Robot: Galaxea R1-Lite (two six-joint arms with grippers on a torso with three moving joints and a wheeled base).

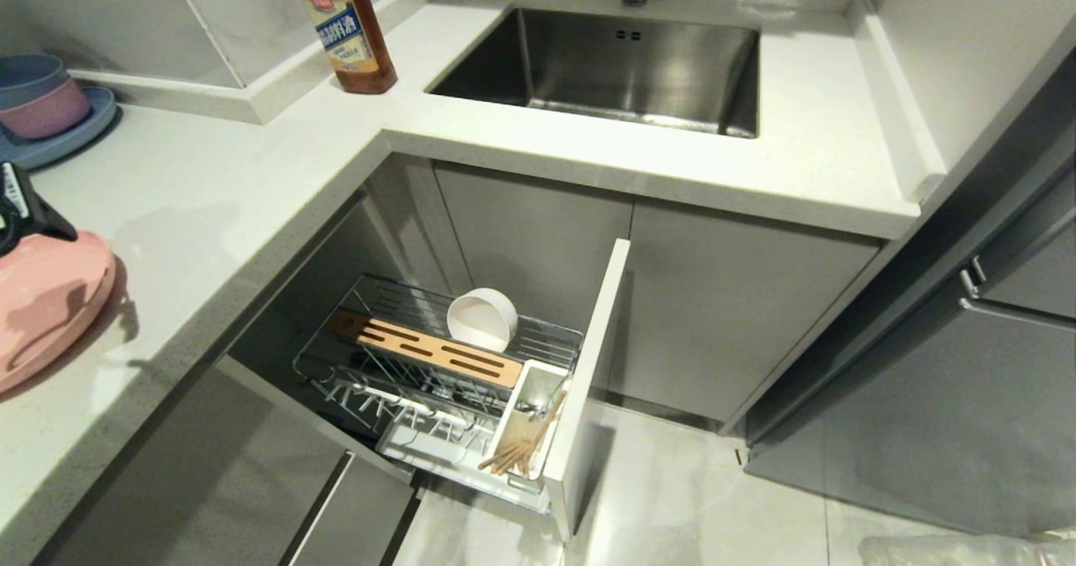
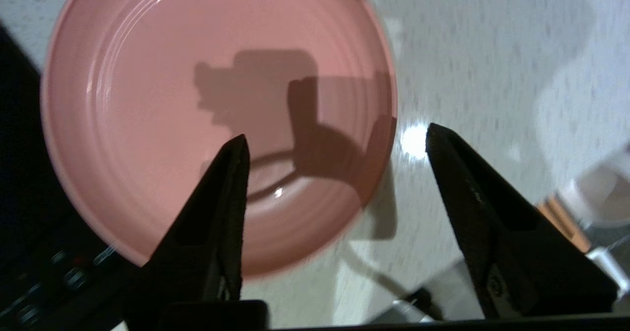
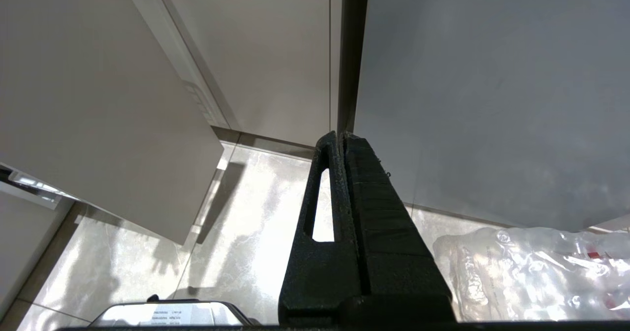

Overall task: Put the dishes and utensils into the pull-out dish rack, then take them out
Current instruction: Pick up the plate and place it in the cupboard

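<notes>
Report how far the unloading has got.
Done: pink plate lies on the counter; the left hand hangs open above it. Nothing is in hand; the right hand is shut, idle. Left: white bowl and chopsticks remain in the rack.

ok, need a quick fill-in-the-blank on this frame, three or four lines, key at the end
1. The large flat pink plate lies on the ____.
2. The cream-white round bowl sits in the pulled-out chrome wire ____.
3. The light-wood chopsticks stand in the white plastic ____.
4. The left gripper above the plate has its jaws ____.

Missing words: countertop; rack; cup; open
</notes>
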